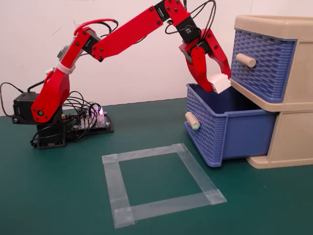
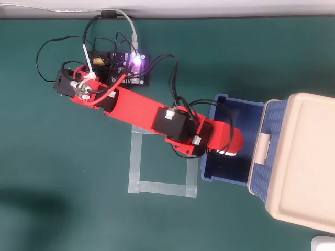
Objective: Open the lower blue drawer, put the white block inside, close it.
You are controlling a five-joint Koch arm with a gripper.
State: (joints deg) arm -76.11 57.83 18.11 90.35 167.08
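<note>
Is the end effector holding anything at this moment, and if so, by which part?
Yes: the end effector grips the white block between its fingertips, by two opposite sides, above the open lower blue drawer.

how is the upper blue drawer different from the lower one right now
The upper blue drawer is pushed in; the lower blue drawer is pulled out, its inside open to the overhead view. The upper drawer's knob is plain beige; the lower drawer's knob has a teal-green tip. The gripper holds the white block above the lower drawer only. Both are blue basket-weave drawers in one beige cabinet.
</note>
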